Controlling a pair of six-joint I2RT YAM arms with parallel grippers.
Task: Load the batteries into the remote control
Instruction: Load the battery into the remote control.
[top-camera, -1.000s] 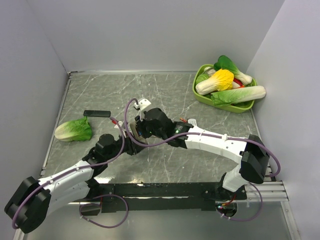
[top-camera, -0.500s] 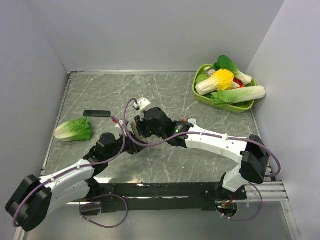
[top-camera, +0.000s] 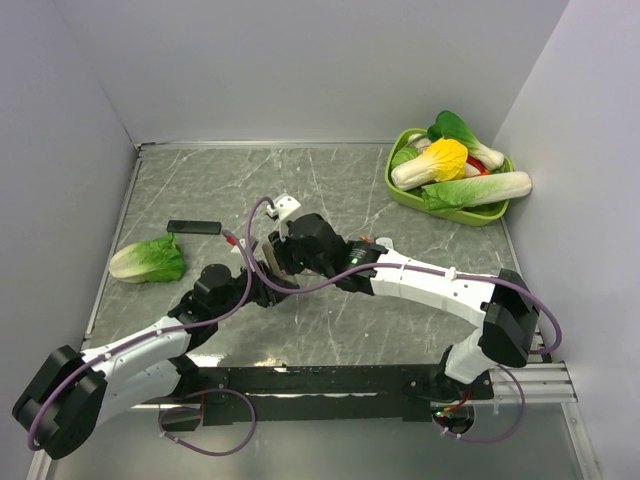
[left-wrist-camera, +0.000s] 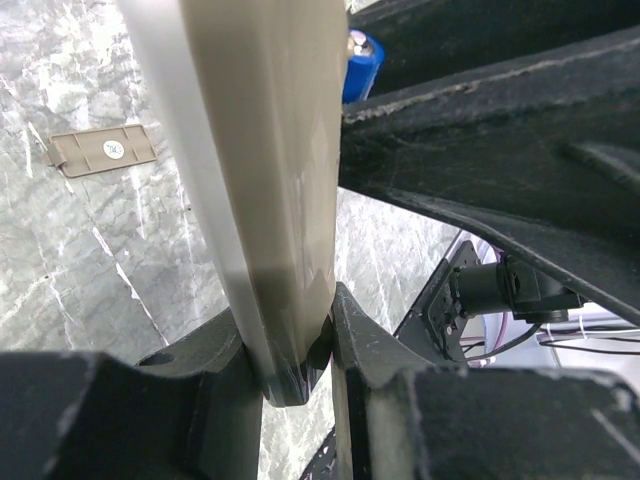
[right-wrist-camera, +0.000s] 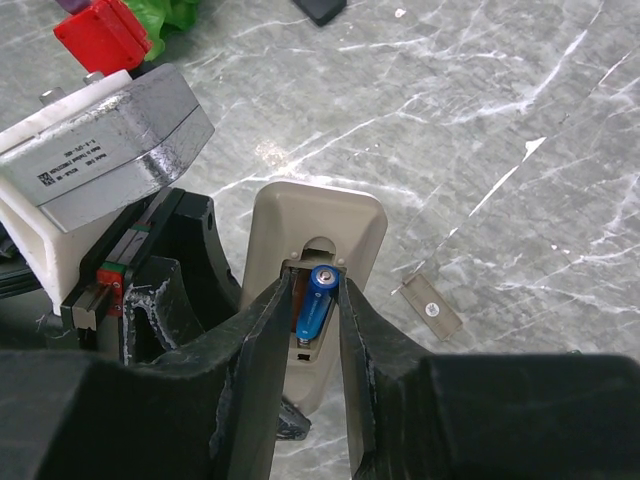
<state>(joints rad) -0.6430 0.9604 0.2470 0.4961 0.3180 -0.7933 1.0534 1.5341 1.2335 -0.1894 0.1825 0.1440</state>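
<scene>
The remote control (right-wrist-camera: 315, 215) is held back-up, its beige back showing an open compartment. My left gripper (left-wrist-camera: 290, 340) is shut on the remote's lower end (left-wrist-camera: 265, 150). A blue battery (right-wrist-camera: 316, 298) lies tilted in the compartment, its top end raised, with an orange-brown one beside it on the left. My right gripper (right-wrist-camera: 314, 273) straddles the blue battery; the right finger is against it and a narrow gap shows on the left. From the left wrist view the blue battery (left-wrist-camera: 360, 65) peeks out past the right finger. Both grippers meet at mid-table (top-camera: 270, 272).
The beige battery cover (right-wrist-camera: 430, 306) lies flat on the marble table, right of the remote. A lettuce leaf (top-camera: 148, 260) and a flat black bar (top-camera: 194, 227) lie at the left. A green basket (top-camera: 400, 185) of toy vegetables stands at the back right.
The right gripper's jaws have spread slightly around the blue battery. Both arms have shifted only a little; the left grip on the remote is unchanged.
</scene>
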